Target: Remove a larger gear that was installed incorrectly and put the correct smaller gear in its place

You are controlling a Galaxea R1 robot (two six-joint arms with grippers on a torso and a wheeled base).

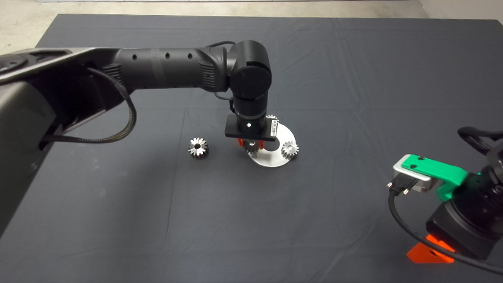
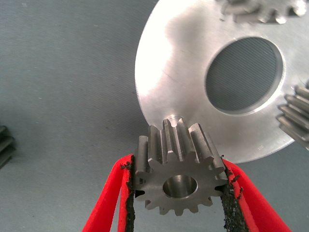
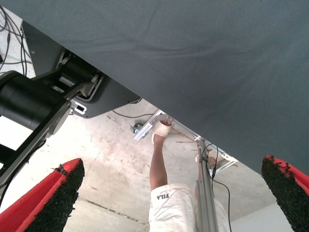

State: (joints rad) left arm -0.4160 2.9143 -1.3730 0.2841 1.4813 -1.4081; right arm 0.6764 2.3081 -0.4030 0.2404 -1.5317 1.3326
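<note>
Smaller gear (image 2: 176,181) gripped in left claw (image 2: 177,193), frame centre.
Held over round steel plate (image 1: 271,160); larger gear (image 1: 198,148) set apart, centre-left; right claw (image 3: 169,193) parked open, lower right.

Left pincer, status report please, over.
Left pincer shut on the smaller gear at the round plate edge. Larger gear off on the mat. Right pincer open, parked. Nothing blocking.

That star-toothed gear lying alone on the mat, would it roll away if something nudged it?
Probably not. The larger gear seems to rest on a flat face, bore up, so a nudge would likely slide it. It looks like solid steel, so probably heavy for its size and rigid. The cloth mat should add drag.
</note>
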